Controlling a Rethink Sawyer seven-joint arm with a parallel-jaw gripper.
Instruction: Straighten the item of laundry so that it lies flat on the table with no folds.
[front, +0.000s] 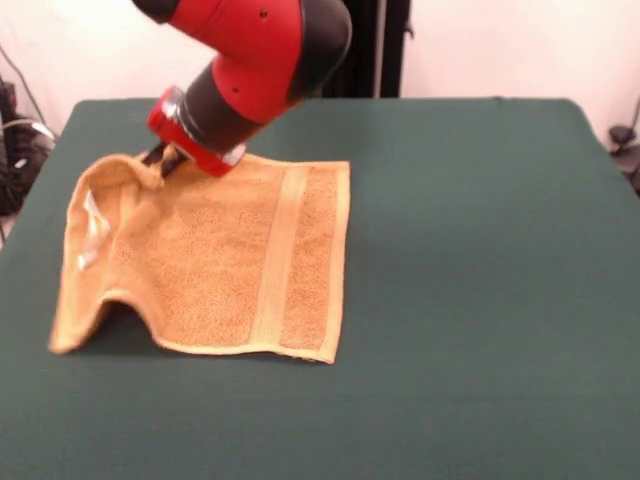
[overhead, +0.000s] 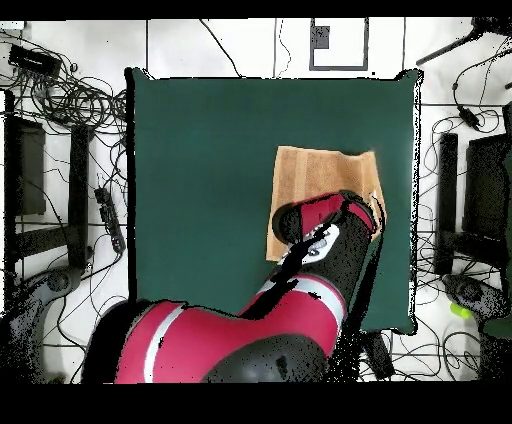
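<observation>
Black at its tip and ringed in red, my tool (front: 160, 158) is down at the far edge of the hand towel (front: 215, 270), right at the raised corner on the left of the front view. My wrist hides the fingers in the overhead view, but the front view shows the tool clenched on the cloth. From above, my red and black arm (overhead: 300, 290) covers that same end of the towel.

Orange-tan terry spreads out from there. Most of the towel lies flat on the tabletop (front: 480, 250), with a pale woven band (front: 280, 260) running from the far edge to the near edge toward its right side. The left part is not flat: its edge is curled up and over, a small white tag (front: 93, 215) shows on the turned-up strip, and the near left corner stands lifted off the surface with a shadow beneath it. The right edge and the near right corner rest smooth against the dark green cloth.

In the front view the towel sits on the left half of the tabletop, and the broad green surface to its right is well apart from it.
</observation>
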